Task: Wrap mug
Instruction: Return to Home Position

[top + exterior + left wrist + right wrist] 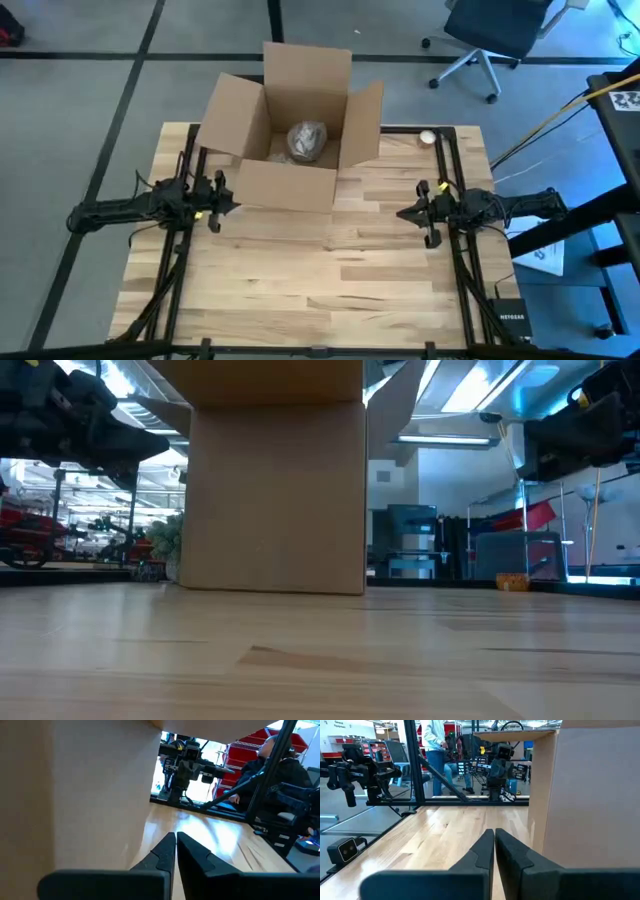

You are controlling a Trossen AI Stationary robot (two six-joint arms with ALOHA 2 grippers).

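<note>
Table (330,290): the near half of the wood surface carries nothing but the dark frame rails along its left and right edges. A black device (508,322) sits at the near right corner. Left gripper (232,205): halfway up the left side, pointing inward, with its tip just beside the near left corner of the box (290,185); contact cannot be confirmed. Its own wrist view shows the left gripper (176,835) clenched, fingers pressed together and holding nothing, with the box wall (75,795) filling one side of the picture. Right gripper (402,213): level with it on the right side, pointing inward, clear of the box. Its own wrist view shows the right gripper (494,831) clenched likewise and empty, fingers together over bare wood, with the box wall (590,795) close by. Box: cardboard, standing at the middle of the far edge, all flaps open. Wrapped mug (306,140): a pale bundle in clear bubble wrap lying on the box floor, free of both grippers. A small white round item (428,137) lies near the far right corner. Beyond the far edge an office chair (500,30) stands on the floor. The wrist views show a standing person (432,745) and a seated person (272,765) in the room beyond.
</note>
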